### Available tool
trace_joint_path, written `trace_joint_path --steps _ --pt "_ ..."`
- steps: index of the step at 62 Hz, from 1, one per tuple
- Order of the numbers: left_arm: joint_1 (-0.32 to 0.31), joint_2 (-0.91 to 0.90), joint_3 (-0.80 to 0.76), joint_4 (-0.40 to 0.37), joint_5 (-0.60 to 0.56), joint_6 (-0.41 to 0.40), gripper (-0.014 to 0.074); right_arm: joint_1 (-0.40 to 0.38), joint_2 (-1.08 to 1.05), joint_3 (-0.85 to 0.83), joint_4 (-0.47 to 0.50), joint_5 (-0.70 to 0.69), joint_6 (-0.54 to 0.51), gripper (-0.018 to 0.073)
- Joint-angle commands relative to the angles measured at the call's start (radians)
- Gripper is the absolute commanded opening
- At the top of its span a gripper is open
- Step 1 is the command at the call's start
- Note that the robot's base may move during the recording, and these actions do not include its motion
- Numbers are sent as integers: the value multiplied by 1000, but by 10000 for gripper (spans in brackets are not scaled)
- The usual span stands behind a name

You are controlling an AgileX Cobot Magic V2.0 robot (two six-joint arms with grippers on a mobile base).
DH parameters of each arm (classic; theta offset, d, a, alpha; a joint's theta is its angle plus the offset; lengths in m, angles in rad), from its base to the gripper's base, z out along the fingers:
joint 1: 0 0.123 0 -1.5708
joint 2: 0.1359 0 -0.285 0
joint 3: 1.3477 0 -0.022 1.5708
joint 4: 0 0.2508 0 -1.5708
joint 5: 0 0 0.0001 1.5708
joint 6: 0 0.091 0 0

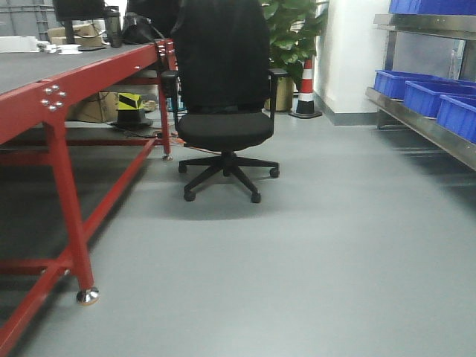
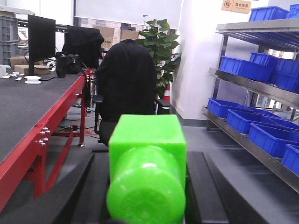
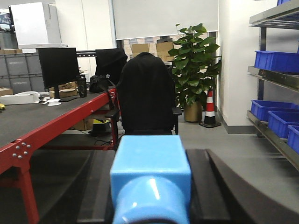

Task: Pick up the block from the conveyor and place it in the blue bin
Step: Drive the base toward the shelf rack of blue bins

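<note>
While the left tool (image 2: pixel 147 200) was under inspection, I found it clenched on the block (image 2: pixel 147 140), green, stud end toward the camera, a dark finger (image 2: pixel 96 186) pressed against each flank. My right tool (image 3: pixel 150 205) was likewise clamped on a pale blue block (image 3: pixel 150 161).

Step in hand, by my judgement: carriage. The pick was done and the block rode between the fingers, clear of any surface. The blue bins (image 2: pixel 268 140) stood ahead and to the right of the left tool, on the lower tiers of a steel rack (image 2: pixel 254 84). The next move called for bringing that tool rightward over one open bin, low enough for a short drop, then releasing.

Not verified:
- The conveyor appeared in no view; the red-framed bench (image 1: pixel 44 67) lay ahead and to the left.
- Fingertips were hidden behind both blocks; the lower edge of each was cut off.
- Bin interiors could not be seen.
- The front view showed neither tool, only an office chair (image 1: pixel 223 89) ahead.
</note>
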Motion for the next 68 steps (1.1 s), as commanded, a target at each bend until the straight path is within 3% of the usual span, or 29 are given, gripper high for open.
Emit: trace_joint_path --steps 1,68 --pt "3 -3 -3 -3 -22 0 -111 1 -1 2 -1 -24 -7 -162" --pt "3 -3 -3 -3 -27 0 -111 1 -1 2 -1 -24 -7 -162"
